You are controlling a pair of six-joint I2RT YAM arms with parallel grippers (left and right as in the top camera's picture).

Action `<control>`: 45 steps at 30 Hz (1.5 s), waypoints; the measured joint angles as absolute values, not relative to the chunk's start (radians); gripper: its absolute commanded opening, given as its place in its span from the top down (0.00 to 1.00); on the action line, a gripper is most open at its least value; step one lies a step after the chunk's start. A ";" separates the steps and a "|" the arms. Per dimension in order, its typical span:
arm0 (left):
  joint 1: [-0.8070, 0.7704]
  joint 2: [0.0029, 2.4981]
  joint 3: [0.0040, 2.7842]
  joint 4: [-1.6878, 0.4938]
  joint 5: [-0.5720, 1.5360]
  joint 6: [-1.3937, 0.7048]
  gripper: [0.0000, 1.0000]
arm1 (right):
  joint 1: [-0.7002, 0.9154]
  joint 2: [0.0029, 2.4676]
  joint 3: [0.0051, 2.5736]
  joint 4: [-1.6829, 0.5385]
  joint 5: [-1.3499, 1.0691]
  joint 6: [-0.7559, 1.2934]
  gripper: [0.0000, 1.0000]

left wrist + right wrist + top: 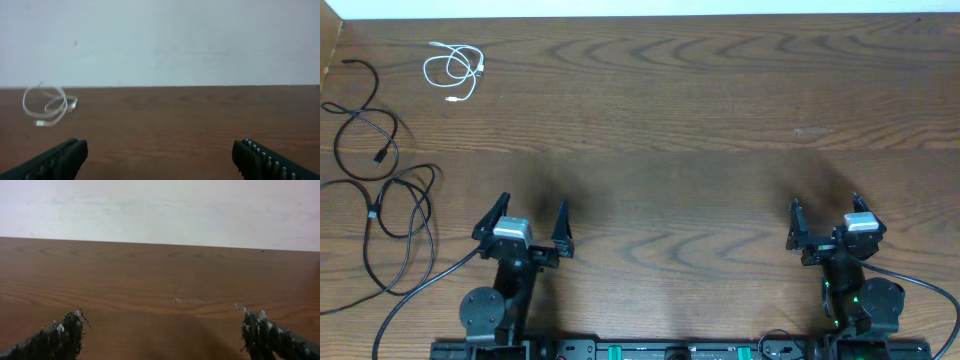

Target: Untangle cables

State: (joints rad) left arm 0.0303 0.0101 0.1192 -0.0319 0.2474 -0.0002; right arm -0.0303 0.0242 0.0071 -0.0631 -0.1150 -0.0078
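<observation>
Holds nothing in left tool (533, 205) or right tool (825, 203), both gaping wide. Finds black cables (372, 208) looped on the worktop (700, 120) left of the left tool, white cable (453, 72) coiled beyond. Expect light, limp cords (easily dragged); pinch beside a plug.

The dark, wood-grained bench (660, 120) is carrying three cables, all of them lying left of the left gripper (532, 208) and well apart from the right gripper (825, 203). The white cable (453, 70) is sitting in a small loose coil far ahead of the left gripper, near the bench's far edge. One black cable (380, 158) is trailing further left, by the bench's left edge. The second black cable (372, 211) is looping closer to the left gripper, just to its left. A faint pale scuff (812, 131) is showing ahead of the right gripper.
</observation>
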 measured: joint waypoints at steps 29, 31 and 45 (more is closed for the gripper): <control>0.030 0.010 0.015 -0.012 0.171 -0.064 0.02 | -0.030 0.024 0.007 -0.063 -0.115 -0.008 0.01; 0.030 0.010 0.017 -0.015 0.166 -0.052 0.02 | -0.030 0.024 0.007 -0.063 -0.115 -0.008 0.01; 0.030 0.010 0.019 -0.023 0.133 -0.018 0.02 | -0.030 0.024 0.007 -0.063 -0.115 -0.008 0.01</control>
State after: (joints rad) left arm 0.0303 0.0101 0.0193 -0.0231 0.1333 -0.0181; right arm -0.0303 0.0242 0.0071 -0.0631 -0.1150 -0.0078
